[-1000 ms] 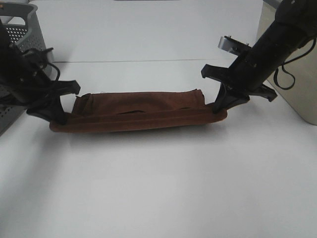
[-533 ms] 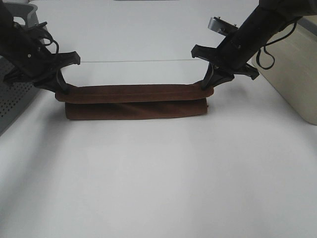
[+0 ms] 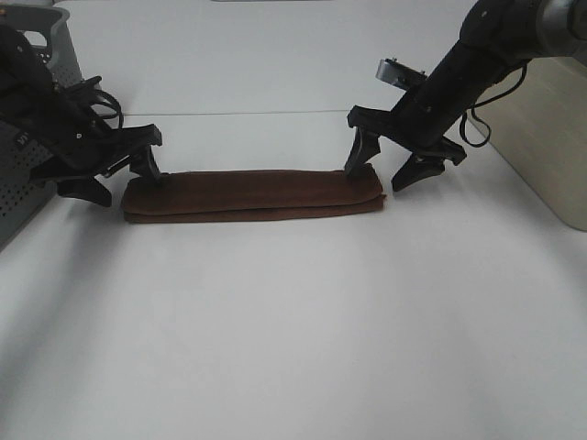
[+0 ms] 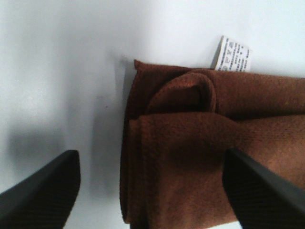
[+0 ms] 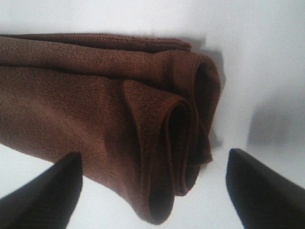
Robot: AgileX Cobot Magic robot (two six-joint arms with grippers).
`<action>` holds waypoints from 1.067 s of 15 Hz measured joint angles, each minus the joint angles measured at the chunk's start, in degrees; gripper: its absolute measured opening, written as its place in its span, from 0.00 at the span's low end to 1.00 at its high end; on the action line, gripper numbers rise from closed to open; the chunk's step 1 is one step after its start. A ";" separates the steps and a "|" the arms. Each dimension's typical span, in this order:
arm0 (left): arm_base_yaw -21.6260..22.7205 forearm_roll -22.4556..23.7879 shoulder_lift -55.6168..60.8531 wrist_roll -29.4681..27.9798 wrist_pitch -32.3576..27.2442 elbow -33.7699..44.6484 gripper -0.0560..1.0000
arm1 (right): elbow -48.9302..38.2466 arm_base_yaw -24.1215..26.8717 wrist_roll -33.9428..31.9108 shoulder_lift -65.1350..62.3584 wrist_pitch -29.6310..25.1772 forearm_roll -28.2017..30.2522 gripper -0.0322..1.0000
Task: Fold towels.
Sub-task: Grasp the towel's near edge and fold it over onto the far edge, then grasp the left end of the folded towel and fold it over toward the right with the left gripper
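Beside the grey basket (image 3: pixel 50 37), the towel (image 3: pixel 252 194) lay flat on the table (image 3: pixel 293 321), folded to a narrow strip, its long axis pointing straight away from the basket. My left gripper (image 3: pixel 119 181) straddled the basket-side end, jaws open, holding nothing. My right gripper (image 3: pixel 379 176) straddled the far end, likewise open.

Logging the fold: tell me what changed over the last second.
Left gripper and right gripper carried the near edge of the towel to the far side, then let go and opened; the towel now lies flat, folded narrower. Basket and bin stayed put.
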State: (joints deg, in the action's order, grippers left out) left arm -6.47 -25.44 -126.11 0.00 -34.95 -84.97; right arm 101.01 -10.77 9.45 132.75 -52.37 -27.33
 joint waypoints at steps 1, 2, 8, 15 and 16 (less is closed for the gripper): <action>0.00 -0.06 0.00 0.00 0.29 0.00 0.84 | 1.09 0.00 0.00 -0.17 -2.18 1.49 0.84; 0.00 -0.06 0.00 0.00 0.34 0.00 0.87 | 1.55 0.00 0.00 -0.52 -3.21 2.41 0.86; -2.12 -0.46 -2.35 1.72 4.41 0.00 0.77 | 1.72 0.00 -0.06 -0.97 -4.13 3.95 0.87; -2.46 0.63 -1.66 1.26 5.10 -0.23 0.12 | 1.72 0.00 -0.17 -0.97 -4.24 3.95 0.87; -2.46 1.95 -0.17 1.26 5.04 -0.23 0.12 | 1.72 0.00 -0.29 -0.97 -4.53 3.95 0.87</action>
State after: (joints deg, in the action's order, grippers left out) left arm -8.94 -23.49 -126.28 1.26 -29.91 -85.20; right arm 102.73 -10.77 9.17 131.78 -56.89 -23.38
